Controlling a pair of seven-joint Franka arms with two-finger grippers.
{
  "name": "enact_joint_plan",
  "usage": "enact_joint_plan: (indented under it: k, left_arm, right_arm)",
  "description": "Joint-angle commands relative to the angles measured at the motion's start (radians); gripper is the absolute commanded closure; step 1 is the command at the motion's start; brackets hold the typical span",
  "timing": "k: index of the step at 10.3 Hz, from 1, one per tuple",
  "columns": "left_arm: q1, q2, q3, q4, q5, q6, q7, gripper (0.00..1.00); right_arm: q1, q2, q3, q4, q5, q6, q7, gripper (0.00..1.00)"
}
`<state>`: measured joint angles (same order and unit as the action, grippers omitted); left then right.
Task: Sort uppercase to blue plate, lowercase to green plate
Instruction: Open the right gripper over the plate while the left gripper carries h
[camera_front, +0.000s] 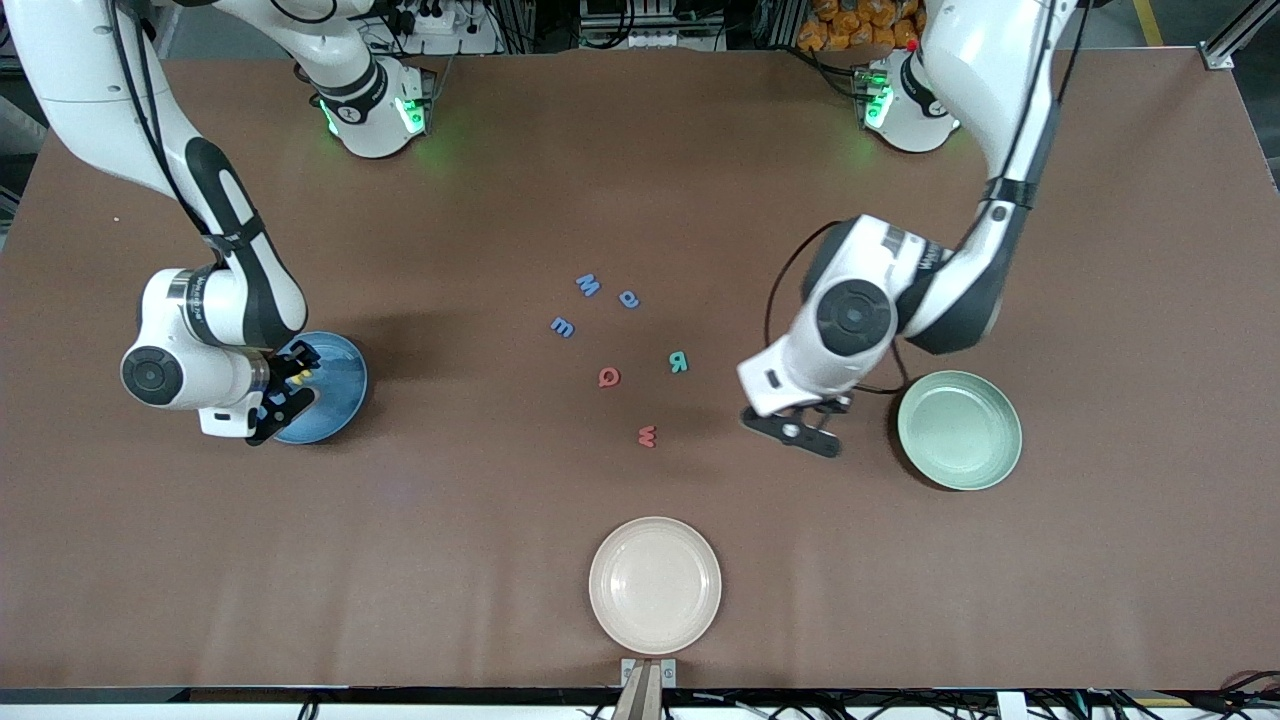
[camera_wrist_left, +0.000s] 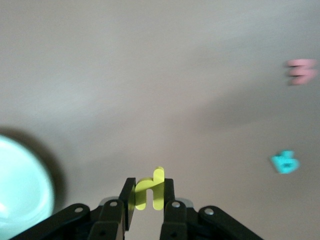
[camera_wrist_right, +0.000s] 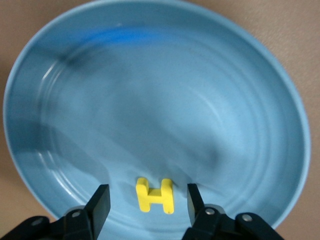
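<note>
Yellow H (camera_wrist_right: 155, 195) lies in the blue plate (camera_front: 345, 378) at frame left between the right gripper's (camera_wrist_right: 148, 200) spread fingers, the left gripper (camera_wrist_left: 148, 199) pinches a yellow h (camera_wrist_left: 150, 190) beside the empty green plate (camera_front: 960, 429), and six letters remain mid-table.

Three plates: blue (camera_front: 340, 385), green (camera_front: 960, 430), beige (camera_front: 655, 585). Eight foam letters (camera_front: 608, 376). Two arms.

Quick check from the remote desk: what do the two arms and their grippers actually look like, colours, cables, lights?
Both arms are glossy white with black joint bands and round dark caps at the joints. Thin black cables run along each. The bases glow green. The left gripper and right gripper are black, two-fingered, with silver screws on the fingers. Small dark lettering marks the left arm's wrist.
</note>
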<state>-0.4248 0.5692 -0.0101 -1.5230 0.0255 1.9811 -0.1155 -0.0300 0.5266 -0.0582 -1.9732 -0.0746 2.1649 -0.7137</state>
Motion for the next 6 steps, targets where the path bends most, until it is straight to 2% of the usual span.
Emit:
enact_joint_plan:
  k: [1,2,3,4,6]
  left_arm:
    - [0.023,0.014,0.085,-0.032,0.017,-0.010,-0.015,1.00]
    - [0.030,0.026,0.144,-0.032,0.019,-0.010,0.017,1.00]
    - [0.050,0.046,0.163,-0.031,0.017,-0.008,0.098,1.00]
    - [0.087,0.060,0.165,-0.032,0.011,0.001,0.168,1.00]
    - [0.118,0.102,0.167,-0.037,0.017,0.024,0.233,1.00]
  right_arm:
    - [0.016,-0.036,0.011,0.049,0.028,-0.114,0.075,0.30]
    - [0.033,-0.045,0.020,0.071,0.036,-0.155,0.132,0.31]
    - [0.038,-0.056,0.050,0.089,0.038,-0.192,0.207,0.31]
    - [0.045,-0.071,0.081,0.091,0.038,-0.204,0.286,0.31]
    - [0.114,-0.083,0.093,0.091,0.038,-0.204,0.445,0.31]
